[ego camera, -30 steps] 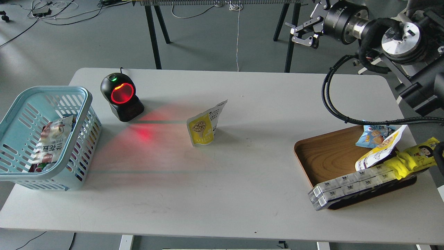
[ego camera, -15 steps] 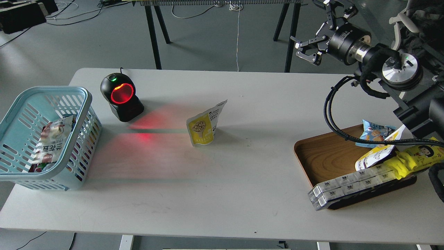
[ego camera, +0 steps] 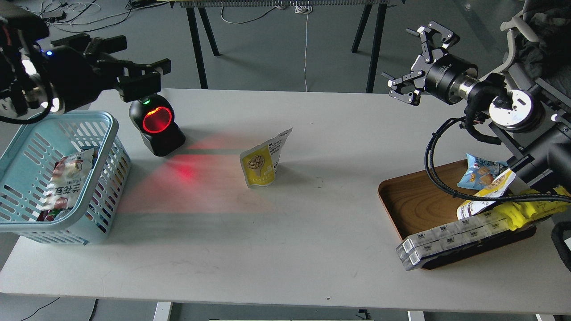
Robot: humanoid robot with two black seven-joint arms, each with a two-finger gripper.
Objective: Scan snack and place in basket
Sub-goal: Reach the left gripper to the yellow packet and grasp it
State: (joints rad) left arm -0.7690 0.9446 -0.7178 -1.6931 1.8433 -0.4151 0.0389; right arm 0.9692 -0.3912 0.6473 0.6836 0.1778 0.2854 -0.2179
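The snack [ego camera: 261, 162], a pouch with a yellow lower part and a white top, stands upright at the middle of the table. The light blue basket [ego camera: 108, 122] stands at the table's left edge and holds other packets. My left gripper [ego camera: 161, 73] hangs above the basket's far corner and the scanner, open and empty. My right gripper [ego camera: 412, 64] hangs above the table's far right edge, open and empty, fingers spread wide. Both are well away from the snack.
A black scanner [ego camera: 156, 125] with a red glowing window stands right of the basket and casts red light on the table. A brown wooden tray [ego camera: 417, 200] at the right holds a blue snack bag [ego camera: 478, 174], yellow packets [ego camera: 531, 208] and white boxes [ego camera: 446, 240].
My left arm has come into view from the left, above the basket and scanner. My right gripper has moved down and to the right. The snack has not moved.
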